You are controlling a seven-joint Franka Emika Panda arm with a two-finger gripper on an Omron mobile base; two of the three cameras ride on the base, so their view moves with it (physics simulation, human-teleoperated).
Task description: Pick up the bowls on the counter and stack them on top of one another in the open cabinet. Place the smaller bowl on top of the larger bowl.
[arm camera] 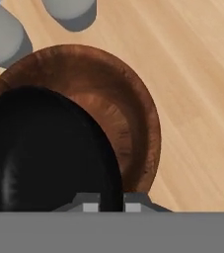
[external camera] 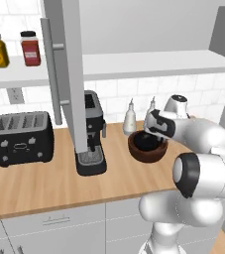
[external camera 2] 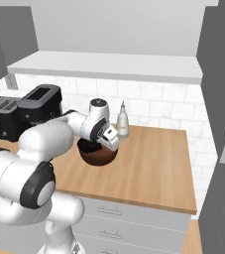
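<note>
The wide dark brown bowl (external camera: 146,153) (external camera 2: 99,157) (arm camera: 133,108) sits on the wood-grain counter (external camera: 44,183) (external camera 2: 158,163). The smaller black bowl (external camera: 144,141) (external camera 2: 87,146) (arm camera: 44,158) rests in or just over it, covering its left part in the hand view. My gripper (external camera: 158,138) (external camera 2: 107,142) (arm camera: 112,205) is at the black bowl's rim, its two tips close together with the rim between them, shut on it. Above, the open cabinet's white shelf board (external camera: 148,62) (external camera 2: 109,64) is bare, and its tall grey door (external camera: 72,74) stands open to the left.
Two white bottles (external camera: 130,119) (external camera 2: 122,121) (arm camera: 0,34) stand just behind the bowls by the tiled wall. A black coffee machine (external camera: 90,144) and a toaster (external camera: 22,136) sit further left. Jars (external camera: 30,48) occupy the left shelf. A grey wall panel (external camera 2: 218,74) rises at the right.
</note>
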